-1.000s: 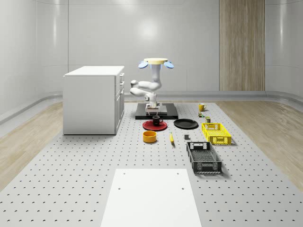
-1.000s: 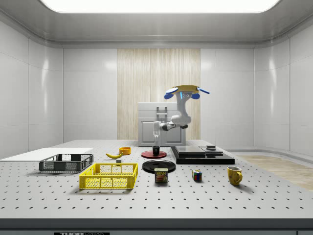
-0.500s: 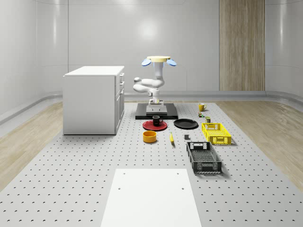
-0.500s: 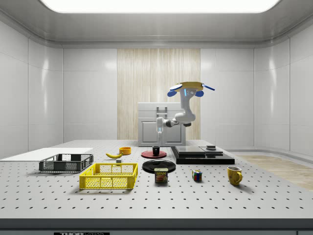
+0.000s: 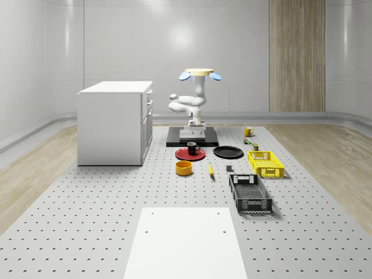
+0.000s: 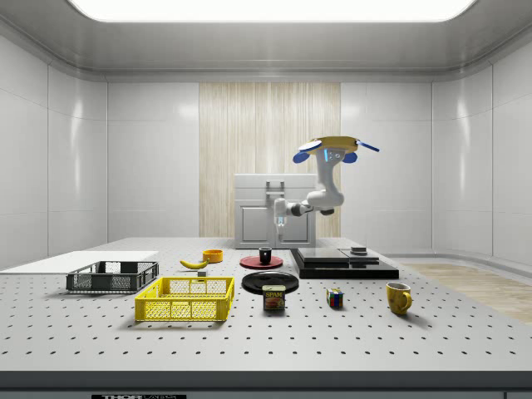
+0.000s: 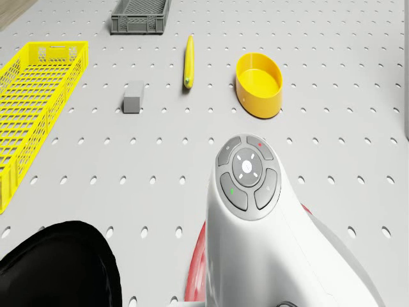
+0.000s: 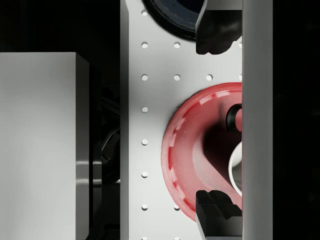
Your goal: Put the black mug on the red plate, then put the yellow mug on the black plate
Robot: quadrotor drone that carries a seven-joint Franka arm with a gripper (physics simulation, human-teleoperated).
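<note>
The small tin (image 6: 274,298) at the side view's centre reads "SPAM", and that view also shows a multicoloured cube (image 6: 334,298) and the glossy yellow mug (image 6: 398,297) standing at lower right on the perforated table (image 6: 349,337), well apart from the flat black plate (image 6: 268,282). The small black mug (image 5: 193,147) sits on the round red plate (image 5: 189,154) in mid-frame; the yellow mesh crate (image 5: 265,163) and dark grey crate (image 5: 250,193) look empty. The drone (image 5: 200,74) hovers over the black platform (image 5: 192,138), and the wrist view shows the two-finger gripper (image 8: 216,120) spread wide, holding nothing, above the red plate.

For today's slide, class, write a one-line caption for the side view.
Black mug set on the red plate; drone hovers above the black platform, gripper open; yellow mug awaits.
</note>
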